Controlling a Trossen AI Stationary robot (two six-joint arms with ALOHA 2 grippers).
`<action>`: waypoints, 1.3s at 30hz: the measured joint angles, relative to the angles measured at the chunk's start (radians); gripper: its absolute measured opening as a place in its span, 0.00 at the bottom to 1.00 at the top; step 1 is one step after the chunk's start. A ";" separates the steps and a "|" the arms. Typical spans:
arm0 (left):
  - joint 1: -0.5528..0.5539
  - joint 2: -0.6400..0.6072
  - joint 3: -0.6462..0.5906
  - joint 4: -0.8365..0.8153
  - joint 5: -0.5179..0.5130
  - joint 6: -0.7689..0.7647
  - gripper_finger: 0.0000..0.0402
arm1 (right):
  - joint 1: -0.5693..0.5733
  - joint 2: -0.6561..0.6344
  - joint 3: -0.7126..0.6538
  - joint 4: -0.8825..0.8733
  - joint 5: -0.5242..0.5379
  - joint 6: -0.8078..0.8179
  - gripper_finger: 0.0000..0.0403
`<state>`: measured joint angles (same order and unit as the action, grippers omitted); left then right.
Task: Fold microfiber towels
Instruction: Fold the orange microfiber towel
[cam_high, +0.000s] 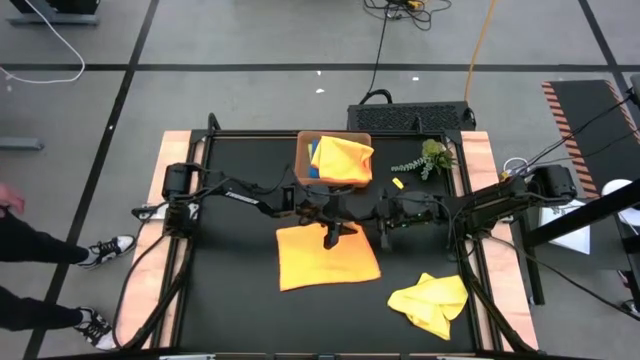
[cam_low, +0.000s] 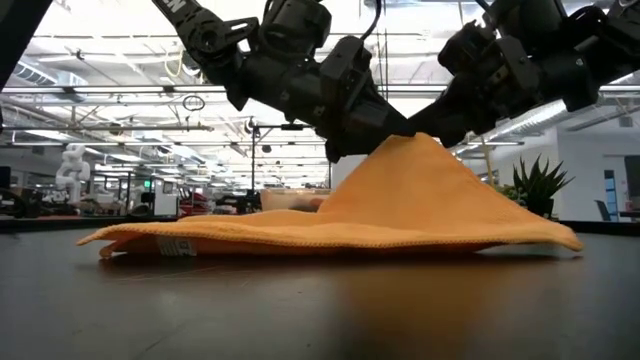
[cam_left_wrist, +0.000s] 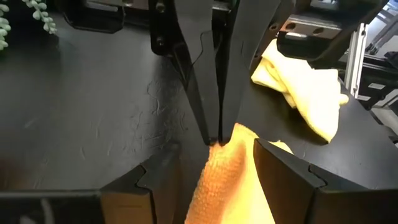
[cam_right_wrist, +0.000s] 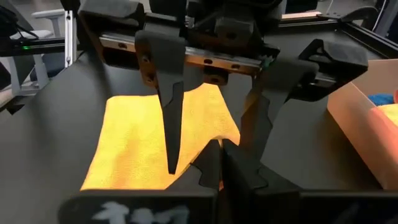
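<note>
1. Nearest the low camera lies the orange towel (cam_low: 330, 225), spread over the black table (cam_low: 320, 310) and pulled up into a peak near its middle. A small tag with pale lettering sits on the towel's near-left hem; the writing is too small to read.
2. The right gripper (cam_right_wrist: 219, 149) is pinched closed on the tip of that peak; in the left wrist view its two dark fingers (cam_left_wrist: 214, 93) meet on the orange fabric.
3. The left gripper (cam_left_wrist: 214, 171) stands with its fingers apart, one on each side of the raised fold, not pressing it. In the high view both grippers meet over the towel's far edge, near the table's centre.
4. A second orange-yellow towel (cam_high: 342, 160) lies heaped in the brown tray (cam_high: 304, 160) at the far edge of the table, with a bit of blue cloth (cam_high: 314, 170) showing under it.
5. A yellow towel (cam_high: 430, 302) sits crumpled near the front right corner, well apart from the spread one.
6. A green plant sprig (cam_high: 428, 160) lies just right of the tray.
7. The table top is matt black with pale wooden side strips (cam_high: 175, 150). Around it is grey floor with dark seams and cables; a person's sneakers (cam_high: 100, 250) stand at the left. Behind the table, the low view shows a bright hall with ceiling lights.
</note>
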<state>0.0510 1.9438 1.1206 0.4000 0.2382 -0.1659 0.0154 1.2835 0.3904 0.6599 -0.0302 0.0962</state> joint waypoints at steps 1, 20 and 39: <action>0.000 0.000 0.000 0.002 0.000 0.003 0.50 | 0.000 0.000 0.000 0.005 0.000 0.001 0.00; -0.001 0.000 -0.001 -0.004 -0.003 0.126 0.02 | -0.001 -0.002 0.002 -0.048 0.000 0.050 0.14; -0.006 -0.090 -0.001 -0.104 -0.058 0.247 0.01 | 0.000 0.000 -0.137 0.017 -0.237 0.326 0.63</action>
<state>0.0452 1.8538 1.1192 0.2965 0.1804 0.0807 0.0154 1.2835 0.2530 0.6765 -0.2669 0.4226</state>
